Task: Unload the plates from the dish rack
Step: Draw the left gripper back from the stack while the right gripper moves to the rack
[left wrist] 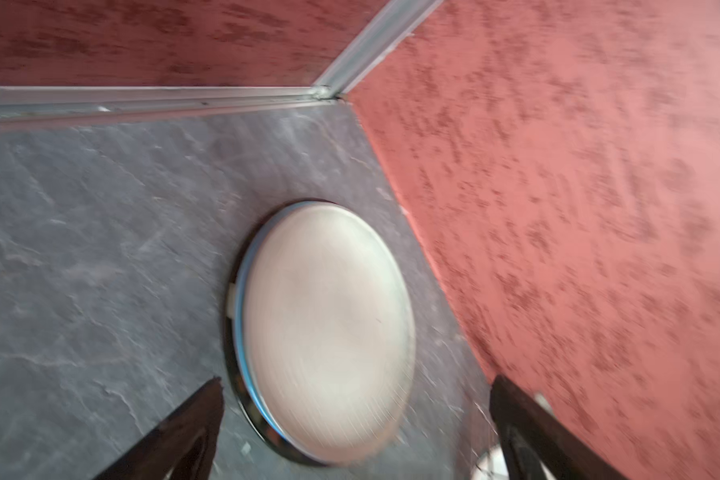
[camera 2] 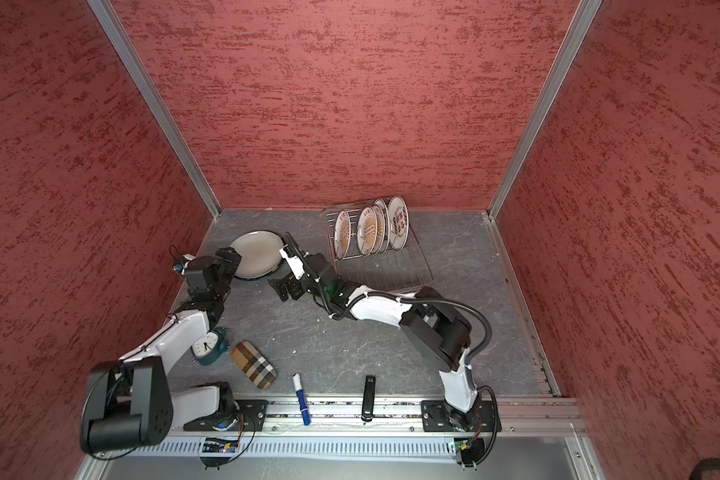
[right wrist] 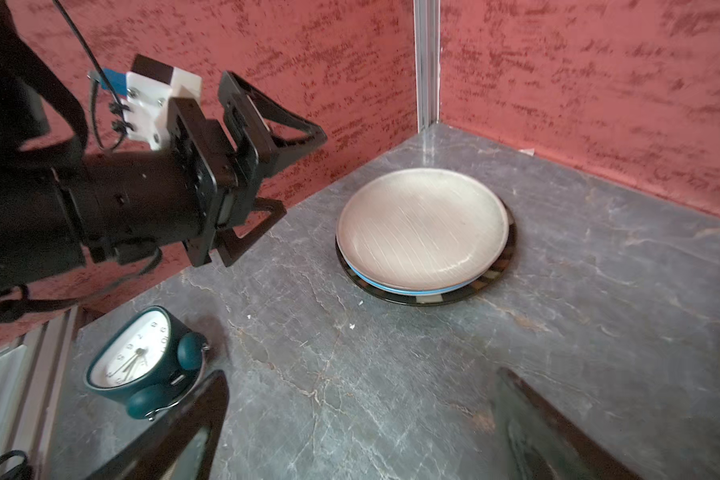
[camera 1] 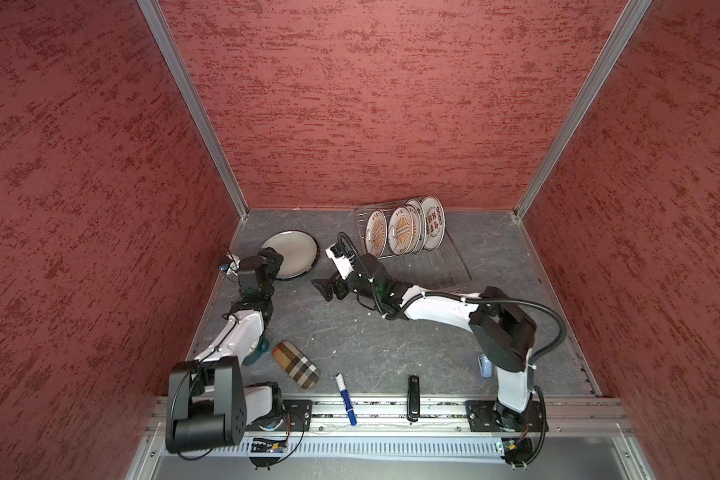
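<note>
The dish rack [camera 1: 437, 268] [camera 2: 400, 272] stands at the back of the table, right of centre. Several plates [camera 1: 402, 230] [camera 2: 368, 228] stand upright in its far end; the rearmost [camera 1: 433, 222] has red marks. At back left a grey plate [camera 1: 292, 251] [camera 2: 257, 254] [left wrist: 329, 332] [right wrist: 422, 228] lies flat on top of a small stack. My left gripper [camera 1: 276, 261] [camera 2: 231, 262] [left wrist: 356, 384] [right wrist: 304, 170] is open beside the stack's near-left edge, holding nothing. My right gripper [camera 1: 323, 287] [camera 2: 278, 287] [right wrist: 362, 374] is open and empty over bare table, between the stack and the rack.
A teal clock [camera 2: 208, 343] [right wrist: 138, 357] lies under the left forearm. Along the front edge lie a plaid case [camera 1: 296, 365], a blue marker [camera 1: 346, 399] and a black stapler-like thing [camera 1: 413, 398]. A pale blue object [camera 1: 485, 365] sits by the right arm's base. Red walls close in three sides.
</note>
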`<state>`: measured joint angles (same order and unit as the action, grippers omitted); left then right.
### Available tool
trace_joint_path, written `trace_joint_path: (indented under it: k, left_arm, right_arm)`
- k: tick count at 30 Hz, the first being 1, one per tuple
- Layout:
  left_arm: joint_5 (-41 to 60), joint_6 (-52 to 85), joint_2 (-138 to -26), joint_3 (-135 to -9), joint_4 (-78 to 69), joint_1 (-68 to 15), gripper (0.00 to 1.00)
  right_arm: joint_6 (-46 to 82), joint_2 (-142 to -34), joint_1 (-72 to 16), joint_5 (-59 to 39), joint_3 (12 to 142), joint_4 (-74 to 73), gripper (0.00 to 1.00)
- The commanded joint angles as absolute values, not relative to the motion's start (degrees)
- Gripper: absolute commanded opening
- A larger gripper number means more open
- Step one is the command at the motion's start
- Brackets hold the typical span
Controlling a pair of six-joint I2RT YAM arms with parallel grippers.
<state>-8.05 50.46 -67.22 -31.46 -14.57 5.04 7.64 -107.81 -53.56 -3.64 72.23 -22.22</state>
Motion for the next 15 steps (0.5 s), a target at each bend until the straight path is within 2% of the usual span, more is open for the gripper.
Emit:
trace_joint_path:
  k: [1, 6, 10, 15]
  left_arm:
    - [-6.50, 45.18, -59.89, -29.79, -16.02, 1.36, 1.00]
    - [-2.61, 39.59, -48.40, -29.34, -14.11, -6.18, 0.99]
    - [1.58, 35.31, -43.67, -27.50, -16.48, -15.23, 0.99]
    - [-1.25, 32.84, -41.87, -24.32, -21.43, -26.09, 0.99]
  right_arm:
    - [5.36, -100.49, -53.53, 2.58, 65.55, -26.81, 0.99]
    - [4.79, -89.81, -53.36, 12.25, 55.80, -27.95, 0.99]
    - [5.06, -80.79, -52.29, 17.79, 48.80, -29.45, 0.99]
    - [5.99, -73.49, -47.99, 18.34, 44.39, -26.33, 0.99]
